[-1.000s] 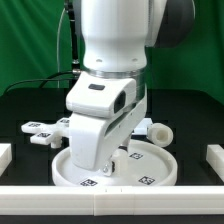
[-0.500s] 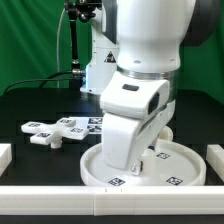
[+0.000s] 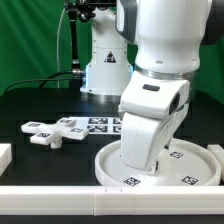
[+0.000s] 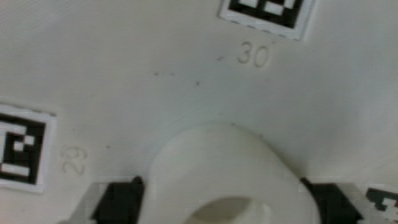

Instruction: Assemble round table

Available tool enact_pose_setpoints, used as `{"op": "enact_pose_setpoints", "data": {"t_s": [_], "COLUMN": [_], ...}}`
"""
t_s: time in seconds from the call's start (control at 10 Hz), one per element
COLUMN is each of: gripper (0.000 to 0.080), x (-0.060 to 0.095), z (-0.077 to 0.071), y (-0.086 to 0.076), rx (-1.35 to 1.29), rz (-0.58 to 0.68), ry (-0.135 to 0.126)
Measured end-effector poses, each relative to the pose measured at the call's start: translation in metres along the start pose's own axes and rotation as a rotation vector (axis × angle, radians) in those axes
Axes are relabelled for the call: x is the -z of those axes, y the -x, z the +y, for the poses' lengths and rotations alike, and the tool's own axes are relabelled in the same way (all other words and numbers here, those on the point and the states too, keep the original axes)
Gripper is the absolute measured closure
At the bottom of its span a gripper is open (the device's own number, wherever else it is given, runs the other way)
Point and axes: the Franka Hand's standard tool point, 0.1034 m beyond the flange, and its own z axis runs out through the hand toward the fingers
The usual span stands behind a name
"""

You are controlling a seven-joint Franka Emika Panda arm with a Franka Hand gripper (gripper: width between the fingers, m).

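Observation:
The large white round disc [image 3: 190, 158] lies flat at the front of the exterior view's right, tags on its face. My gripper [image 3: 141, 160] stands upright over its middle. In the wrist view the disc's face [image 4: 143, 80] fills the picture, and my gripper [image 4: 217, 205] has its black fingers [image 4: 118, 201] pressed on both sides of a raised white hub with a hole [image 4: 217, 165]. The four-armed cross base [image 3: 55, 130] lies at the exterior view's left. The cylinder leg is hidden behind my arm.
The marker board [image 3: 100, 123] lies behind the cross base. White border rails run along the front [image 3: 60, 193], the left [image 3: 5, 155] and the right [image 3: 215, 151], and the disc's rim is close to the front and right rails.
My gripper and the disc have slid together toward the exterior view's right. The cylinder leg, seen earlier beside the arm, is now covered. The cross base has not moved.

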Motion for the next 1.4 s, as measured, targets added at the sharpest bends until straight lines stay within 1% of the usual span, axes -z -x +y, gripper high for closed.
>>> {"op": "enact_pose_setpoints", "data": {"t_s": [0.5, 0.6, 0.7, 0.8, 0.9, 1.0, 1.1, 1.2, 1.3, 1.4], "gripper": [0.0376, 0.0216, 0.0216, 0.0161, 0.0153, 0.0153, 0.0153, 0.0151, 0.0151, 0.015], "x": [0.0, 0.001, 0.011, 0.022, 0.028, 0.035, 0.043, 0.045, 0.042, 0.041], "z": [0.0, 0.0, -0.001, -0.007, -0.014, -0.019, -0.031, -0.046, -0.058, -0.062], "y": [0.0, 0.0, 0.002, 0.006, 0.011, 0.012, 0.016, 0.019, 0.018, 0.017], "rx": [-0.025, -0.026, -0.036, -0.075, -0.117, -0.152, -0.204, -0.259, -0.286, -0.282], "rz": [0.001, 0.001, 0.005, 0.001, -0.016, -0.018, -0.02, -0.024, -0.026, -0.03], "ry": [0.0, 0.002, 0.011, 0.009, -0.005, -0.001, 0.002, 0.003, 0.006, 0.003]}}
